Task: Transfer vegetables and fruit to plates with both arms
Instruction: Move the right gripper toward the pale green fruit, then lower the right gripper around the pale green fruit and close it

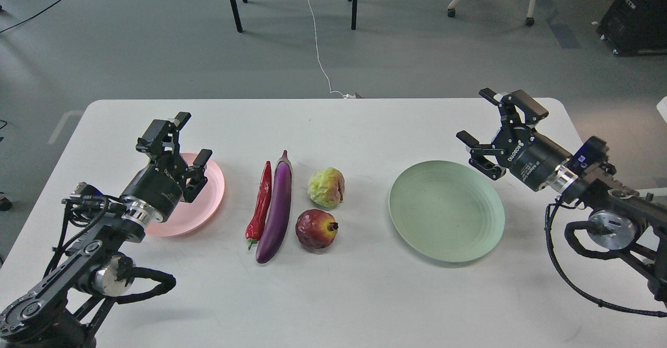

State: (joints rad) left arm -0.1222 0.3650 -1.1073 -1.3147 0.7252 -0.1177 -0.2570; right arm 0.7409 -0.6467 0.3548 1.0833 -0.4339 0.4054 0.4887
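A purple eggplant (276,207) lies lengthwise at the table's middle, with a red chili pepper (261,201) touching its left side. To their right sit a bumpy yellow-green fruit (326,186) and, nearer me, a dark red pomegranate (316,228). A pale pink plate (200,194) lies at the left, partly hidden by my left gripper (194,137), which hovers open and empty above it. A mint-green plate (446,210) lies at the right and is empty. My right gripper (477,116) is open and empty, above the plate's far right rim.
The white table (344,296) ends just behind the grippers; beyond it are grey floor, dark table legs (233,1) and a white cable (318,46). Arm cables hang at both near corners.
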